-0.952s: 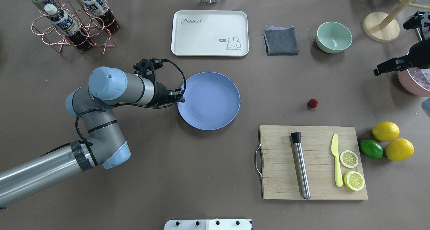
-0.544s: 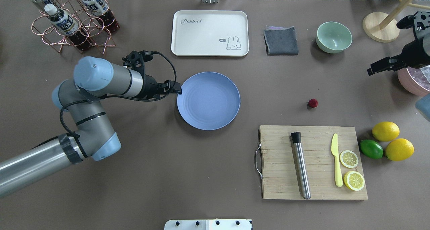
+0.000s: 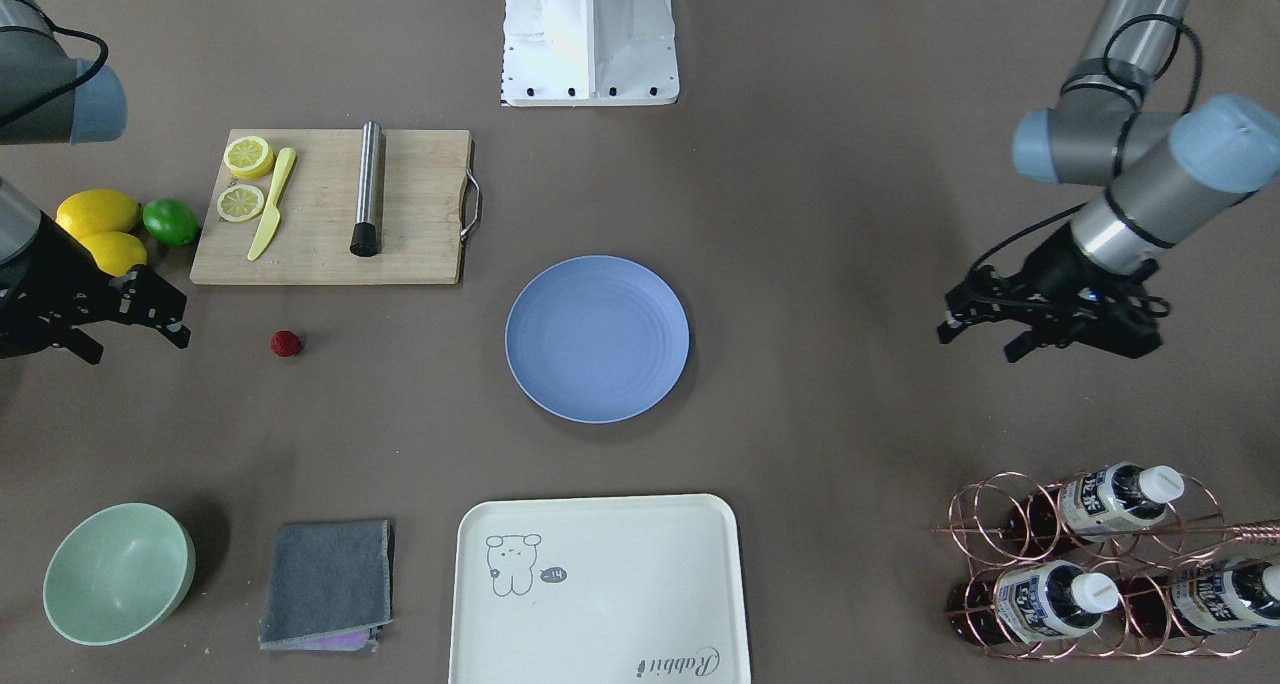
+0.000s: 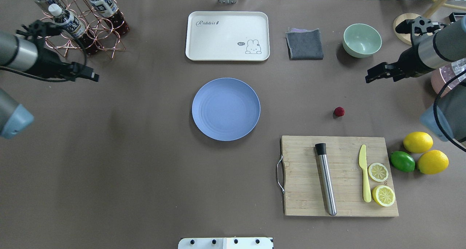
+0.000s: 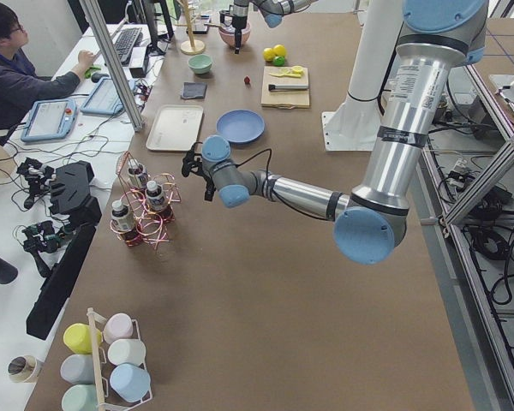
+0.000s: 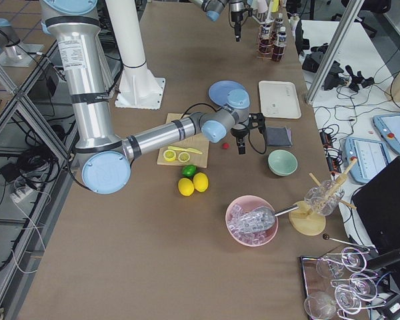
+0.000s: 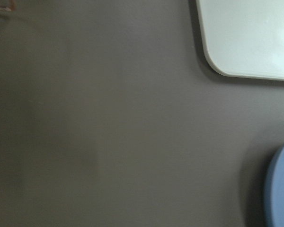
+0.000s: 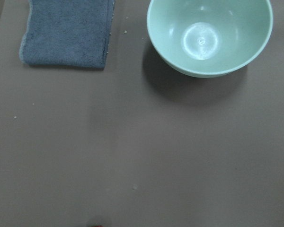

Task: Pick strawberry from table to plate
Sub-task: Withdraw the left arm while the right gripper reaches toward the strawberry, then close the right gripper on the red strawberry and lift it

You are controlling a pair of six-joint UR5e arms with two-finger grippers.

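Note:
The small dark-red strawberry [image 4: 339, 111] [image 3: 286, 343] lies on the grey-brown table [image 4: 145, 169], between the wooden board and the green bowl. The blue plate [image 4: 225, 109] [image 3: 597, 339] sits empty at the table's middle. My right gripper [image 4: 368, 78] [image 3: 135, 347] hovers open and empty above the table, to the right of and beyond the strawberry. My left gripper [image 4: 94, 77] [image 3: 978, 342] is open and empty, far left of the plate near the bottle rack. The left wrist view catches the plate's edge [image 7: 281, 189].
A cutting board [image 4: 302, 190] with a steel muddler, yellow knife and lemon slices lies just in front of the strawberry. Lemons [image 4: 418, 142] and a lime sit to its right. A green bowl [image 4: 362, 40], grey cloth [image 4: 304, 44], cream tray [image 4: 218, 38] and bottle rack [image 4: 80, 23] line the far side.
My left arm has pulled back from the plate's left rim to the far left by the bottle rack. My right gripper has moved in leftward over the table, nearer the strawberry.

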